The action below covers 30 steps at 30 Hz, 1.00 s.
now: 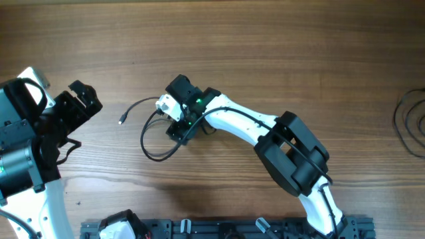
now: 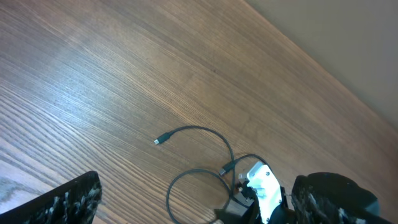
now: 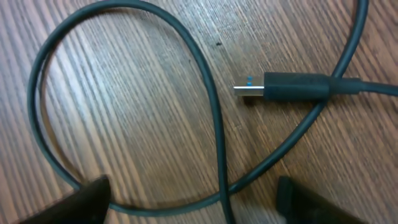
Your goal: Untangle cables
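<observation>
A thin black cable (image 1: 147, 147) lies in a loose loop on the wooden table, left of centre, with a small plug end (image 1: 122, 121) pointing left. In the right wrist view the cable (image 3: 211, 112) crosses over itself, and its USB plug (image 3: 280, 87) lies beside the crossing. My right gripper (image 3: 193, 202) is open, with its fingertips either side of the crossing, just above the table. It also shows in the overhead view (image 1: 178, 126). My left gripper (image 1: 83, 99) is open and empty, well left of the cable. The loop also shows in the left wrist view (image 2: 199, 174).
More thin black cable loops (image 1: 412, 123) lie at the table's right edge. A dark rail (image 1: 219, 229) runs along the front edge, where the arm bases stand. The table's far edge shows in the left wrist view (image 2: 323, 62).
</observation>
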### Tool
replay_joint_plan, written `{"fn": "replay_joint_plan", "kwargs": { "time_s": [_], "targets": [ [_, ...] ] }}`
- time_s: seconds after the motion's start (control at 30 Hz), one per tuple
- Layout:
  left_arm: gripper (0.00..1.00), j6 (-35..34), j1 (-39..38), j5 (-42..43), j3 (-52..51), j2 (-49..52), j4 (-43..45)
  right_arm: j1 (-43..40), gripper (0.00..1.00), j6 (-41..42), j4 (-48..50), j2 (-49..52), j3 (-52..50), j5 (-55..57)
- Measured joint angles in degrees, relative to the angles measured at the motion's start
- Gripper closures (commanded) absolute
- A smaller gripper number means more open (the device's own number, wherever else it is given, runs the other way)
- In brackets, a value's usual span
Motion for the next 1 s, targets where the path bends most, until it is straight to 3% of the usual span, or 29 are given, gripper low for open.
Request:
{"fn": "replay_joint_plan", "kwargs": {
  "time_s": [0.03, 0.1, 0.13, 0.17, 0.33, 0.47, 0.57, 0.7, 0.8, 0.9, 0.93, 1.0],
  "targets": [
    [0.01, 0.0, 0.0, 0.0, 0.0, 0.0, 0.0, -0.2, 0.60, -0.1, 0.6, 0.5, 0.3, 0.0],
    [0.01, 0.0, 0.0, 0.0, 0.0, 0.0, -0.1, -0.4, 0.75, 1.7, 1.4, 0.9, 0.4, 0.0],
    [0.01, 0.0, 0.0, 0.0, 0.0, 0.0, -0.3, -0.5, 0.91, 3.5, 1.3, 0.9, 0.4, 0.0],
    [0.01, 0.0, 0.0, 0.0, 0.0, 0.0, -0.4, -0.5, 0.96, 5.6, 1.2, 0.9, 0.4, 0.1],
    [0.00, 0.0, 0.0, 0.0, 0.0, 0.0, -0.6, -1.7, 0.96, 9.6, -3.3, -4.7, -0.4, 4.2],
    [0.00, 0.0, 0.0, 0.8, 0.0, 0.0, -0.9, -5.7, 0.96, 10.9, -7.1, -25.0, -0.5, 12.8],
    [0.00, 0.0, 0.0, 1.1, 0.0, 0.0, -0.9, -9.7, 0.96, 8.8, -4.2, -36.9, -0.5, 21.9],
    [0.00, 0.0, 0.0, 1.2, 0.0, 0.0, -1.1, -23.7, 0.96, -2.5, 18.5, -48.0, -0.6, 42.8],
    [0.00, 0.0, 0.0, 1.3, 0.0, -0.1, -1.1, -38.3, 0.96, -6.2, 33.6, -52.3, -0.8, 48.5],
    [0.00, 0.0, 0.0, 1.3, 0.0, -0.1, -1.3, -51.5, 0.96, -4.7, 32.6, -55.3, -0.7, 47.9],
    [0.00, 0.0, 0.0, 1.3, 0.0, -0.1, -1.3, -52.3, 0.96, -2.5, 31.8, -55.4, -0.7, 46.8],
    [0.00, 0.0, 0.0, 1.3, 0.0, -0.1, -1.4, -63.2, 0.96, 3.7, 22.2, -54.4, -0.4, 42.9]
  ]
}}
